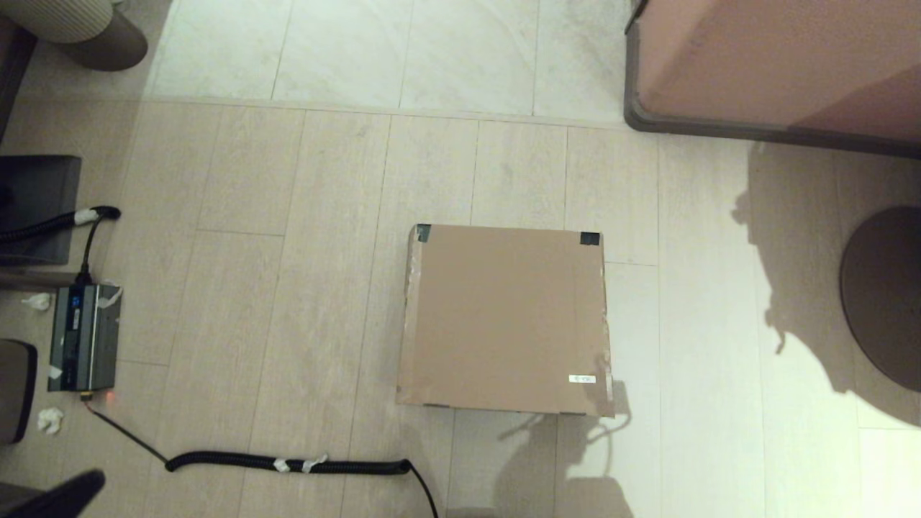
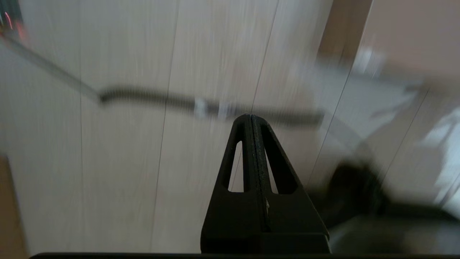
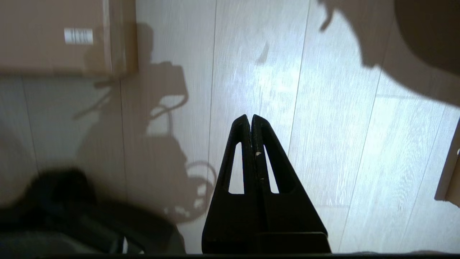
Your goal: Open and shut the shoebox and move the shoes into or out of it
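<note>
Coiled black cable (image 1: 288, 464) lies on the floor (image 1: 302, 288) nearest the robot, left of the shoebox (image 1: 507, 320). Lid shut, the near-square box sits flat, label corner toward the robot. Pinkish furniture (image 1: 777, 65) stands beyond it. Left gripper (image 2: 251, 118) and right gripper (image 3: 250, 118) hover well above the floor with jaws clenched, empty.

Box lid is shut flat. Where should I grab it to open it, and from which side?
Judging by the head view, take the shoebox lid at its near front edge, by the white label. The dark tape sits on the far corners, suggesting the hinge is there. Come in low from the robot's side. Both the left gripper and right gripper hang over floor, jaws shut.
</note>
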You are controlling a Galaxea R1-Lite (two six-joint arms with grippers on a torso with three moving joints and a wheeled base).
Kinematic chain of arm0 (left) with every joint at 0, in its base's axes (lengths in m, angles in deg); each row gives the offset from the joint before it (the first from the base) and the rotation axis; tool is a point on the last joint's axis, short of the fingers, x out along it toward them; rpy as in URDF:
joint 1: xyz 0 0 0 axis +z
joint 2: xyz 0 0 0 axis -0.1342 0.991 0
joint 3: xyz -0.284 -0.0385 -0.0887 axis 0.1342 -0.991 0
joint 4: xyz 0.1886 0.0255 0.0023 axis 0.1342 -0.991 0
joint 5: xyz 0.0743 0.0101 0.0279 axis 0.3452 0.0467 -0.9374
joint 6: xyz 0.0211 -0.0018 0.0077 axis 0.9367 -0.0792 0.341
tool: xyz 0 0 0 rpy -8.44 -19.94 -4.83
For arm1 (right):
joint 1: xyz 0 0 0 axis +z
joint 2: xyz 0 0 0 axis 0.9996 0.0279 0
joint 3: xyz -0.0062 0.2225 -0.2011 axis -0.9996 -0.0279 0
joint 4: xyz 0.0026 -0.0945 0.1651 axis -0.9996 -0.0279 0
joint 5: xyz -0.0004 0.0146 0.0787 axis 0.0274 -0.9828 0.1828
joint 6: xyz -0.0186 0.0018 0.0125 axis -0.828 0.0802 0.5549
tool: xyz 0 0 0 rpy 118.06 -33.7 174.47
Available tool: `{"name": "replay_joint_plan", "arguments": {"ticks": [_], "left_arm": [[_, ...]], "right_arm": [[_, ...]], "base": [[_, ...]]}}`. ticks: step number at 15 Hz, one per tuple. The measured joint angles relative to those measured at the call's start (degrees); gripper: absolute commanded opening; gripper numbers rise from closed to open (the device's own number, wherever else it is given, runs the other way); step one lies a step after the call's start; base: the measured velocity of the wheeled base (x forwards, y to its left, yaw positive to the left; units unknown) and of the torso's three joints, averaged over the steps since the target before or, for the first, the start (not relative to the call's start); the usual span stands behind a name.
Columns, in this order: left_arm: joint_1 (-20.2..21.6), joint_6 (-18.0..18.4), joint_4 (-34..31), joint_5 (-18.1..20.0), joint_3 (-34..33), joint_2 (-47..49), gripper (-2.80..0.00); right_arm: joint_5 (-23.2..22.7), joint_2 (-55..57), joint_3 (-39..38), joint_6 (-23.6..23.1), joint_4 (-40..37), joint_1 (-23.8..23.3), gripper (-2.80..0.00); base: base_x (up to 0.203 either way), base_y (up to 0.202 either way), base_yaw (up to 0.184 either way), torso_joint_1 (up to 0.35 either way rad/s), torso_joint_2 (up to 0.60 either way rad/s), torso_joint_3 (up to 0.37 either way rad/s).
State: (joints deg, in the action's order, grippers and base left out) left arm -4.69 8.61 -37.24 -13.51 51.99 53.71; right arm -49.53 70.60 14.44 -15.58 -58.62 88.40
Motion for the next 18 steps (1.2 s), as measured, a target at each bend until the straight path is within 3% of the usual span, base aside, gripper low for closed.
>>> {"name": "replay_joint_plan", "arguments": {"ticks": [3,6,8,10,12,18], "left_arm": [[0.6,3.4,-3.7,1.5,-10.3,-11.4,-2.80],[-1.2,6.5,-5.0,3.2,-11.9,-20.5,-2.80],[-2.5,8.1,-5.0,3.8,-12.0,-27.2,-2.80],[-3.0,6.3,-3.8,2.5,-12.1,-32.4,-2.80],[-3.2,0.6,-3.0,1.1,-12.1,-34.9,-2.80],[-3.3,-0.3,-2.8,0.9,-12.1,-36.7,-2.80]], "right_arm": [[-3.2,-11.1,-5.1,-2.6,-8.3,-0.2,-2.80],[-6.0,-21.8,-6.1,-2.9,-10.7,-0.1,-2.80],[-5.9,-25.7,-6.6,0.8,-10.9,0.0,-2.80],[-5.8,-27.4,-6.8,2.1,-10.8,0.0,-2.80],[-5.0,-28.2,-6.9,3.9,-10.5,0.0,-2.80],[-4.7,-28.7,-7.2,4.3,-9.5,-0.1,-2.80]], "base": [[0.000,0.000,0.000,0.000,0.00,0.000],[0.000,0.000,0.000,0.000,0.00,0.000],[0.000,0.000,0.000,0.000,0.00,0.000],[0.000,0.000,0.000,0.000,0.00,0.000],[0.000,0.000,0.000,0.000,0.00,0.000],[0.000,0.000,0.000,0.000,0.00,0.000]]}}
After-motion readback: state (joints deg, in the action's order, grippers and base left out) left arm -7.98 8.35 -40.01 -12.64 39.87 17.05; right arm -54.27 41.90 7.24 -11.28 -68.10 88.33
